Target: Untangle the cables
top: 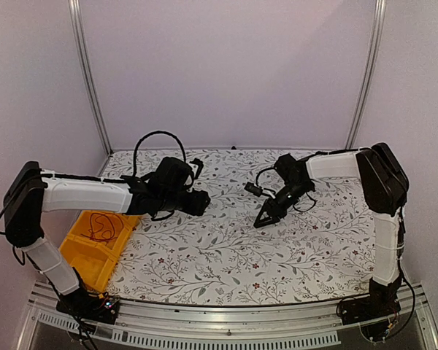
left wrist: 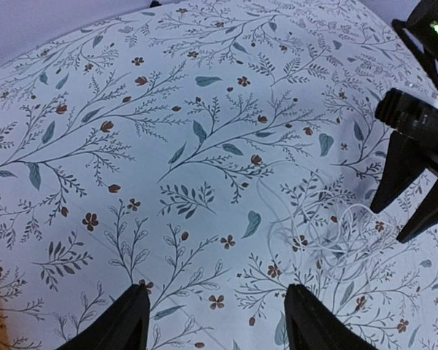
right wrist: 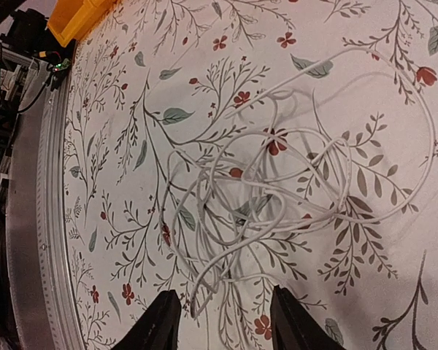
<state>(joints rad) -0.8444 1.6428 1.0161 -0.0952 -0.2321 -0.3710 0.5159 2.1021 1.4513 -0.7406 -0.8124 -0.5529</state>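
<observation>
A tangle of thin white cable (right wrist: 277, 191) lies in loose loops on the floral cloth. It also shows in the left wrist view (left wrist: 328, 235). My right gripper (right wrist: 223, 321) is open, just above the tangle's near edge, with one loose cable end between its fingers. In the top view the right gripper (top: 266, 215) points down at mid-table. My left gripper (left wrist: 215, 321) is open and empty over bare cloth, left of the tangle; in the top view it (top: 202, 203) hovers left of centre. Thin red and dark wire loops (top: 102, 224) lie in the yellow bin.
The yellow bin (top: 87, 251) sits at the table's left front edge, under the left arm; its corner shows in the right wrist view (right wrist: 77, 18). The right gripper's black fingers (left wrist: 405, 175) stand at the right of the left wrist view. A metal rail (top: 226, 317) borders the near edge.
</observation>
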